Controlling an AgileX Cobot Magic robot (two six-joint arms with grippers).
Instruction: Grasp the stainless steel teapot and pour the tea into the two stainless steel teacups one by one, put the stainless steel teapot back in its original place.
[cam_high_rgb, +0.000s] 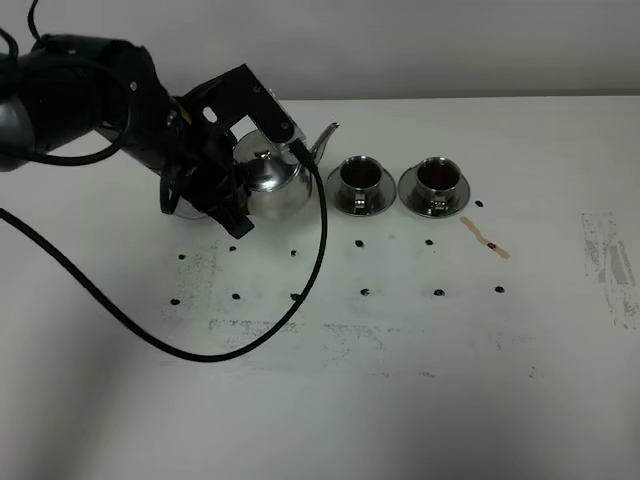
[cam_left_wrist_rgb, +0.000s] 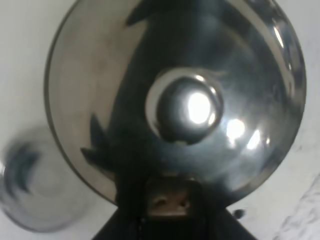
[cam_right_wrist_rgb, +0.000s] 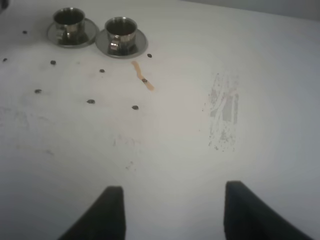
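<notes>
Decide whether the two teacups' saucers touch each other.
They appear to touch. In the exterior high view the left saucer and right saucer meet rim to rim; the right wrist view shows no clear gap either.

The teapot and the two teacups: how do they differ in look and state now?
The stainless steel teapot is taller, with a domed lid and thin spout; the teacups are low and open-topped. The teapot is held by the left gripper; the teacups stand free on saucers. Dark tea shows in both teacups; the teapot's inside is hidden. All are shiny steel.
</notes>
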